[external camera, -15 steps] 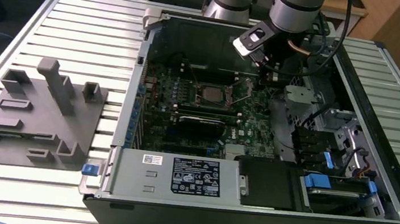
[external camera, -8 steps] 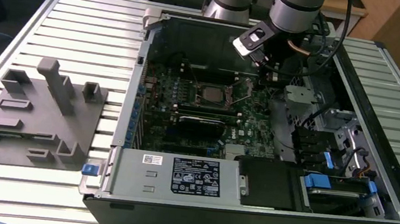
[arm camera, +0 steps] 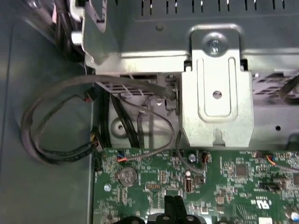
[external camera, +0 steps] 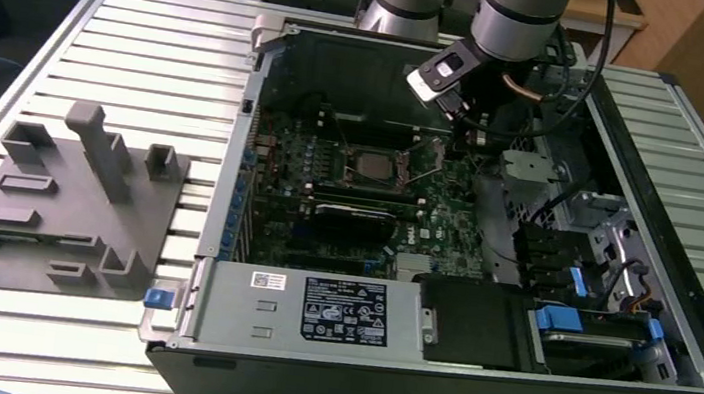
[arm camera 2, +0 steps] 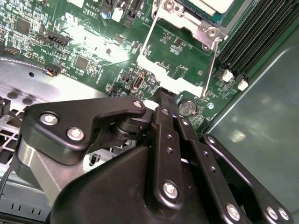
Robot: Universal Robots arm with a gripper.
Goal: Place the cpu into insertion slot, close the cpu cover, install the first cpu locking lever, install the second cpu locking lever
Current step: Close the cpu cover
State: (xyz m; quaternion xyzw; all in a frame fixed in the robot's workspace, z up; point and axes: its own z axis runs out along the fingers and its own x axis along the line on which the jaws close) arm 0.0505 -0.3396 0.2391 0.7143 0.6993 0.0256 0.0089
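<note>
The gripper (arm camera 2: pixel 163 99) has its fingers drawn together, tips against the near edge of the cpu cover (arm camera 2: pixel 156 70), which lies flipped open over the green motherboard (arm camera 2: pixel 70 42), and just beyond it the cpu (external camera: pixel 368 167) sits in the insertion slot (arm camera 2: pixel 198 29), near the board's middle

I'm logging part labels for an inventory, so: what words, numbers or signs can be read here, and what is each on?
Nothing can be quoted with confidence.
Large white label on the silver power supply box: print too small to read.
Small white sticker beside it: too small to read.
White lettering on the motherboard, second wrist view: too small to read.
White mark on the motherboard, first wrist view: unreadable.
</note>
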